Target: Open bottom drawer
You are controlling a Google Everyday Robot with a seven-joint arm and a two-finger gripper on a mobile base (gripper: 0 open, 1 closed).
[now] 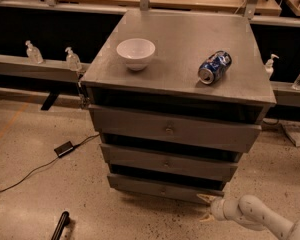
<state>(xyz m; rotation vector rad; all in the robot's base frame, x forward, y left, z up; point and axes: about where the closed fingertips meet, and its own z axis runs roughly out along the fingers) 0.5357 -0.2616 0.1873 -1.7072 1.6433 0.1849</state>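
- Bottom drawer (pixel 150 185): lowest of the three grey fronts on the cabinet (pixel 97 79), just above the floor, with a small round knob (pixel 162 189) at its centre. None of its box interior shows, so it is judged not yet drawn out to any useful extent.
- Step in hand: engagement with the drawer front. Judged early in the task, as the pull itself is not done.
- Pincer (pixel 206 208): low at the lower right, just beside the right-hand end of the bottom drawer and well apart from the knob. Its two pale fingertips stand spread and grasp nothing. The upper tip lies at the front's corner; actual contact cannot be confirmed.
- Arm (pixel 257 219): white, entering from the lower right corner and running low and near level, with the wrist directed left toward the cabinet.
- Next move, as judged: secure a hold on the front's edge or on the knob, then pull straight out, level with the floor and away from the cabinet.
- Tabletop (pixel 175 34): carries a white bowl (pixel 135 52) and a blue can (pixel 214 67) lying on its side. A jerky pull could set the can rolling.
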